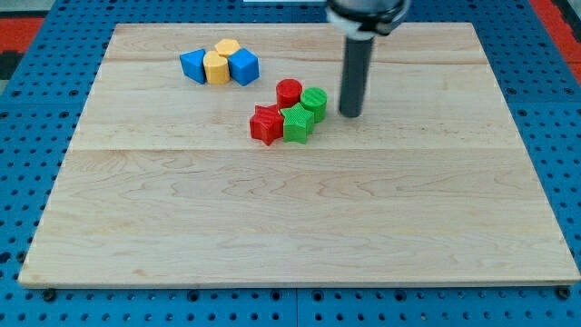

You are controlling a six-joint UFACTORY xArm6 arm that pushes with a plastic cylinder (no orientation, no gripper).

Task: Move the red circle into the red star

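Standing upright from the frame's top centre, your rod sets my tip (350,113) on the wooden board (300,227), just right of the green circle (314,100). No jaws exist here, only the rod. Your red circle (289,92) sits just above the red star (266,124), beside the green circle.

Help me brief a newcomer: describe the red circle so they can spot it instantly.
On the wooden board, find the red-and-green cluster just above centre, left of my tip. The red circle is at its top left, above the red star and beside the green circle: the only round red block.
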